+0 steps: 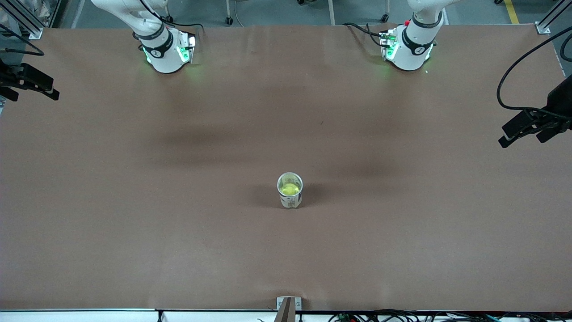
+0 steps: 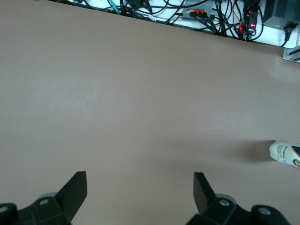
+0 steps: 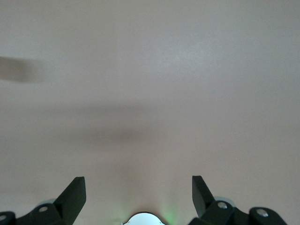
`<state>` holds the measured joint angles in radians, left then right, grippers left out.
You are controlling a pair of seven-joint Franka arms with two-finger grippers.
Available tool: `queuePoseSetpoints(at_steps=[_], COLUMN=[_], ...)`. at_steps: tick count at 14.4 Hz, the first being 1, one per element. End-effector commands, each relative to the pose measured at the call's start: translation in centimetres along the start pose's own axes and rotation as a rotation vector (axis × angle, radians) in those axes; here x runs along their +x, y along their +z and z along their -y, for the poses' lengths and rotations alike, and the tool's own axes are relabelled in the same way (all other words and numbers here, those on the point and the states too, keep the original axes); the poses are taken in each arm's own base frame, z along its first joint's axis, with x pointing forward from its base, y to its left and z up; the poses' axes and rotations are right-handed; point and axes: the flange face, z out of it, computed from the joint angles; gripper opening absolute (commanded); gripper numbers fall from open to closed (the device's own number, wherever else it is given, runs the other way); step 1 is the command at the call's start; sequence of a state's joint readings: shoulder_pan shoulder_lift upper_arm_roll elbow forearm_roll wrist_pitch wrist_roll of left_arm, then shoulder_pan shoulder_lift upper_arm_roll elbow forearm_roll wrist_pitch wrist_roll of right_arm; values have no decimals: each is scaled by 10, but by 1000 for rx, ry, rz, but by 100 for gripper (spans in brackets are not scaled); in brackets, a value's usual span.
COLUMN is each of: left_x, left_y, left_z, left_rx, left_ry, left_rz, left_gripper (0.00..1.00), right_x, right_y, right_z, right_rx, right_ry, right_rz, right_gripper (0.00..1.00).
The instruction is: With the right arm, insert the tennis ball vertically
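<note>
Upright near the desk (image 1: 134, 223) middle, the tube (image 1: 290, 191) holds the ball (image 1: 289, 189); left end effector (image 2: 140, 187) and right end effector (image 3: 139, 187) hang released over bare desk

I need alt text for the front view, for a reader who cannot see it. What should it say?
A yellow-green tennis ball sits inside a clear upright cup near the middle of a brown table. Two white robot arm bases stand along the table's top edge; both grippers appear at the sides of this view.
</note>
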<state>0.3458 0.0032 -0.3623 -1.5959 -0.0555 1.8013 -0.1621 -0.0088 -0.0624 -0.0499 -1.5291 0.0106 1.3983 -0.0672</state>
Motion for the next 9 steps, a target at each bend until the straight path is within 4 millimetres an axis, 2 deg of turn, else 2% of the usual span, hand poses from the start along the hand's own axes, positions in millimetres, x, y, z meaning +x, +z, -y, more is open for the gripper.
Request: queuePoseSetpoints(at_steps=[1, 9], left_x=[-3, -5], left_y=[-9, -12], left_z=[-1, -9], left_rx=[20, 17], left_ry=[19, 30], left_rz=[-3, 4], left_gripper=[100, 100], right_x=[-5, -5], right_y=[-5, -5], right_z=[-2, -2], right_rx=[-11, -12], right_ry=[3, 1], right_rz=[-3, -3], right_gripper=[100, 100])
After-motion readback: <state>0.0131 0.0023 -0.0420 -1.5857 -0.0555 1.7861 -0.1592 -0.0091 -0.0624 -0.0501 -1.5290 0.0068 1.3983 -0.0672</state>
